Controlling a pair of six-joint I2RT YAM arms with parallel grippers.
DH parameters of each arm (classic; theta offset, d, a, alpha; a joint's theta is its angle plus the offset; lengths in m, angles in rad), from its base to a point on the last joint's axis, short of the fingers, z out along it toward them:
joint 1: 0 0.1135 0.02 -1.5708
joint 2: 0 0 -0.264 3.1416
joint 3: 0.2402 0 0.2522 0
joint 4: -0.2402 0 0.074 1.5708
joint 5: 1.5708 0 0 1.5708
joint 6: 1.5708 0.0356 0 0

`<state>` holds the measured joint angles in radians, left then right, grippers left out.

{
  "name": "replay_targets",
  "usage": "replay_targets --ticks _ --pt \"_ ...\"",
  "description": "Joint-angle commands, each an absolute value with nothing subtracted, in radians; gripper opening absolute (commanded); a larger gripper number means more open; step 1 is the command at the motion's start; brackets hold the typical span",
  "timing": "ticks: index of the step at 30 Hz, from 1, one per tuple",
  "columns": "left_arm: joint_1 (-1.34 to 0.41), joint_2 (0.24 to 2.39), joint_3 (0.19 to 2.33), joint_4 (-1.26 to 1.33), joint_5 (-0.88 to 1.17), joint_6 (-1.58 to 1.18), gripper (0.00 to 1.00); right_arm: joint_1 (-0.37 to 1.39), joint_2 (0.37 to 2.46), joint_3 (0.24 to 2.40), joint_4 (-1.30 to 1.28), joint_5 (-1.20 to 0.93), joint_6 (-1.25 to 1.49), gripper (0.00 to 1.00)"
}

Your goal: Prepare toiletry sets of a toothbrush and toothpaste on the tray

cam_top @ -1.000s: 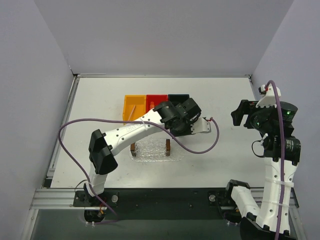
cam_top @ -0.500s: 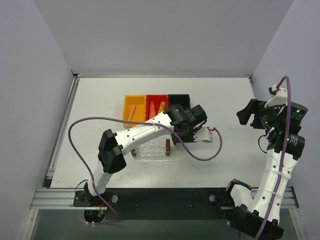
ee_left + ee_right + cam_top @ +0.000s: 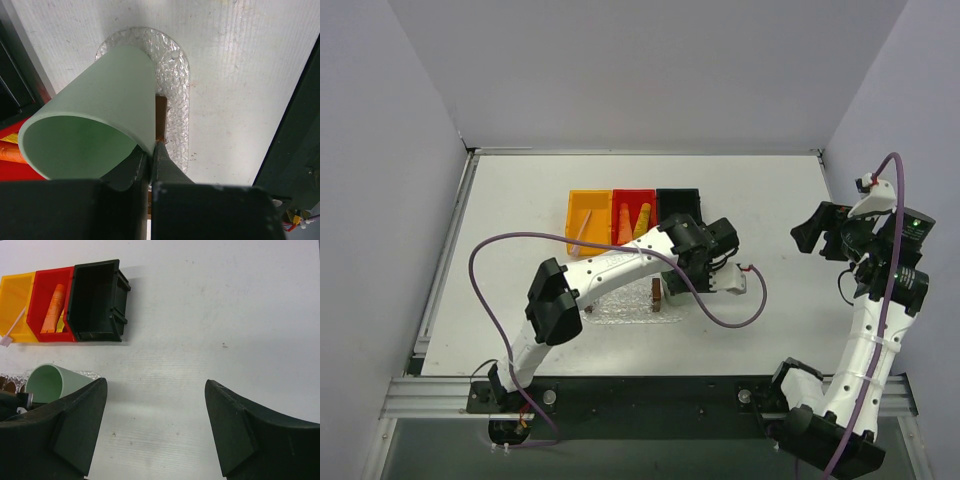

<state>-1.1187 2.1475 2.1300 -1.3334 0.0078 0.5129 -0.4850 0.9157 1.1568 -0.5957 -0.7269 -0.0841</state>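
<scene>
My left gripper (image 3: 152, 150) is shut on the rim of a pale green cup (image 3: 100, 115), which lies tilted over one end of the clear bumpy tray (image 3: 175, 70). From above, the left gripper (image 3: 698, 258) sits at the tray's (image 3: 620, 308) right end and the arm hides the cup. The orange toothpaste (image 3: 52, 307) and the yellow toothpaste (image 3: 61, 326) lie in the red bin (image 3: 632, 200). The thin toothbrush (image 3: 12, 330) lies in the orange bin (image 3: 588, 205). My right gripper (image 3: 156, 384) is open and empty, raised at the right (image 3: 810, 228).
A black bin (image 3: 95, 300) stands to the right of the red one and looks empty. Small brown blocks (image 3: 658, 295) sit on the tray. The left arm's purple cable (image 3: 720, 315) loops over the table to the tray's right.
The left arm has moved slightly nearer with the cup, uncovering more of the red bin and its tubes. The right arm has shifted a little to the right, still open.
</scene>
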Motion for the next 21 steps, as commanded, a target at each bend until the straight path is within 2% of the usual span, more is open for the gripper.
replay_targets --ticks 1,21 --pt "-1.124 2.154 2.18 -1.356 0.021 0.52 0.0 -0.494 0.92 1.144 -0.584 -0.77 -0.104 0.74" --pt "-1.131 2.152 2.149 -1.356 0.046 0.511 0.0 -0.508 0.92 1.124 -0.583 -0.782 -0.109 0.73"
